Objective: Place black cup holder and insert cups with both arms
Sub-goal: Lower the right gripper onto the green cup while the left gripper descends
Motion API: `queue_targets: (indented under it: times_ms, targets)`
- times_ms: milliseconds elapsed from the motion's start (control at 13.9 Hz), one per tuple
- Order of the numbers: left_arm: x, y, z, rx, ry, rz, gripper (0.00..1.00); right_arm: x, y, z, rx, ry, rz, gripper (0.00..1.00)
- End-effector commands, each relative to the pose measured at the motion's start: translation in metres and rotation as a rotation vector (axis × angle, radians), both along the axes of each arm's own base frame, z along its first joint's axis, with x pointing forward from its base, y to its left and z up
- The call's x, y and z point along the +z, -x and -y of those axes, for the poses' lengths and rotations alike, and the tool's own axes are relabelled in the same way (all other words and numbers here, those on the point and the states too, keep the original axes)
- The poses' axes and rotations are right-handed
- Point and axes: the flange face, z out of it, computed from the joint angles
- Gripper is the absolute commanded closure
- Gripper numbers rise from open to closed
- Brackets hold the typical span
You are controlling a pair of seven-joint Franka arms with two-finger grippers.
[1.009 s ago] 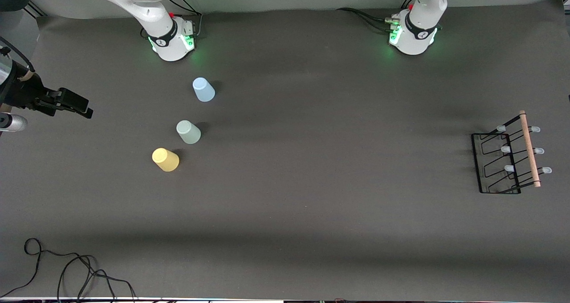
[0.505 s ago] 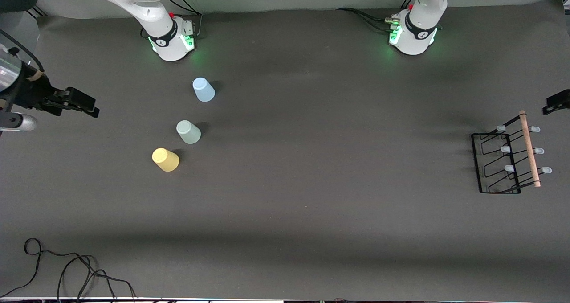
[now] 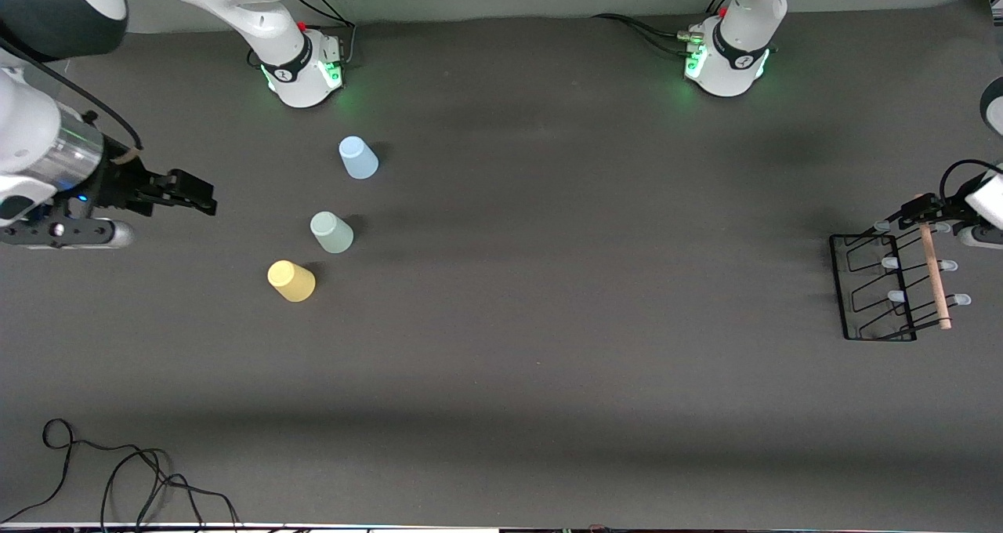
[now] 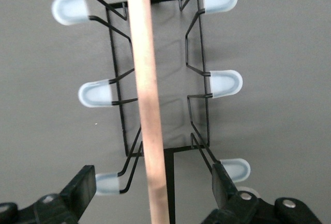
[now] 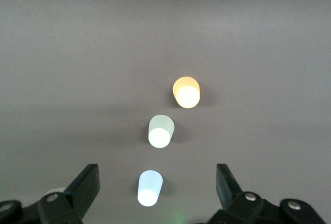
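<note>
3 cups stand upside down in a slanted row toward the right arm's end of the table: the yellow cup (image 3: 291, 281) nearest the front camera, the green cup (image 3: 331, 232) next, the blue cup (image 3: 358, 157) farthest. The right gripper (image 3: 196, 198) hangs beside them over bare table, fingers spread wide. The left gripper (image 3: 918, 209), also spread, straddles the wooden handle (image 4: 147, 94) of the black cup holder (image 3: 893, 282), at the left arm's end.

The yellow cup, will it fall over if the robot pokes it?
Probably, yes. The yellow cup looks like small, thin plastic, so likely light and quick to slide or tip. It seems to stand upside down on its wider rim, which steadies it. Once toppled, its round sides would roll.
</note>
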Motion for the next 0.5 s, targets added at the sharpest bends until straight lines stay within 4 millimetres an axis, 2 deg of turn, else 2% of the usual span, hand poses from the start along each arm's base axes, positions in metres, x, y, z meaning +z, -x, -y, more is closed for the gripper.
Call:
queue_targets:
  times_ms: [0,72,216,288,432]
  targets:
    - [-0.004,-0.005,0.003,0.002,0.000,0.017,0.00,-0.033,-0.003,-0.015,0.003,-0.003,0.005,0.00]
    - [-0.005,-0.007,0.005,0.000,0.001,0.017,0.00,-0.050,-0.002,-0.018,0.006,-0.003,0.003,0.00]
    - [-0.003,-0.014,0.015,-0.010,-0.002,0.023,0.12,-0.087,0.002,-0.021,0.008,-0.002,0.011,0.00]
    - [-0.002,-0.016,0.018,-0.003,-0.008,0.022,0.24,-0.102,0.005,-0.027,0.018,-0.003,0.015,0.00]
    - [0.000,-0.020,0.023,0.001,-0.012,0.025,0.58,-0.125,0.009,-0.034,0.030,-0.003,0.020,0.00]
